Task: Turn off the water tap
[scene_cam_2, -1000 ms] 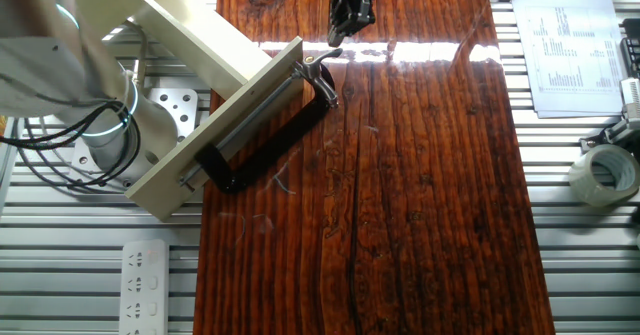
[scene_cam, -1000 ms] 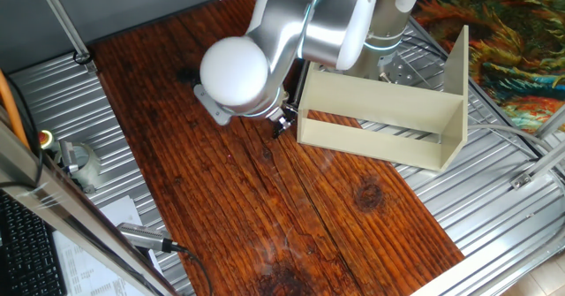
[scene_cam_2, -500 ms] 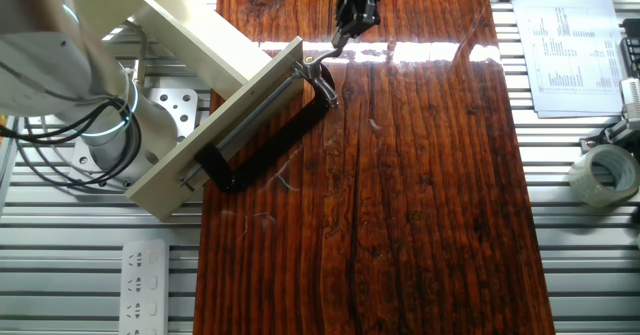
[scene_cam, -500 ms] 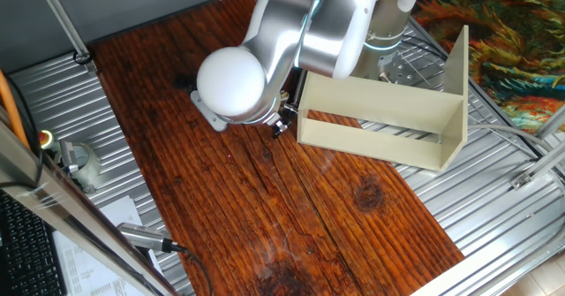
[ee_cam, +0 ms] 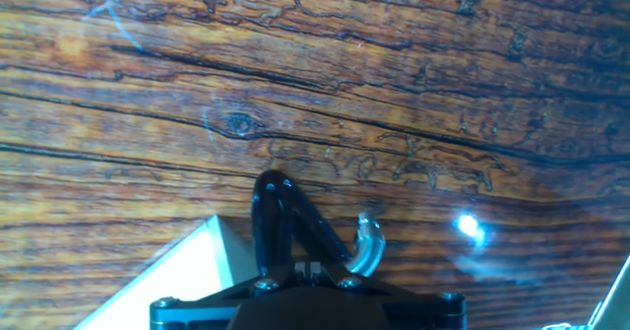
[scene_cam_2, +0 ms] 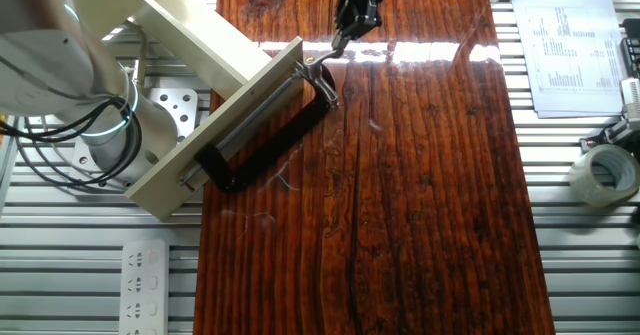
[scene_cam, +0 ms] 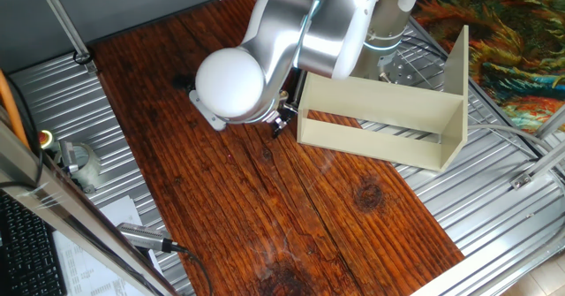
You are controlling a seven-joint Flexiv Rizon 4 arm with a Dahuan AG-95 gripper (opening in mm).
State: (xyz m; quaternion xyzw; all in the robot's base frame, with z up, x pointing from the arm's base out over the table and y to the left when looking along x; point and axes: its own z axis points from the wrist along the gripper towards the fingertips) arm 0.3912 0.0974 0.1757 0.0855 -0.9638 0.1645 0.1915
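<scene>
The water tap [scene_cam_2: 318,65] sits at the end of the clamp [scene_cam_2: 270,135], which is held above the worktop [scene_cam_2: 420,195] along the frame [scene_cam_2: 215,115] at its edge.

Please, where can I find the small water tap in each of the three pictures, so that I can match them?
One fixed view: partly visible near the centre, between the gripper and the cream board's left end.
The other fixed view: the water tap sits top centre, at the cream board's end, under the gripper.
Hand view: bottom centre, curved silvery spout beside the fingers.
Shared landmark: the cream board.
</scene>
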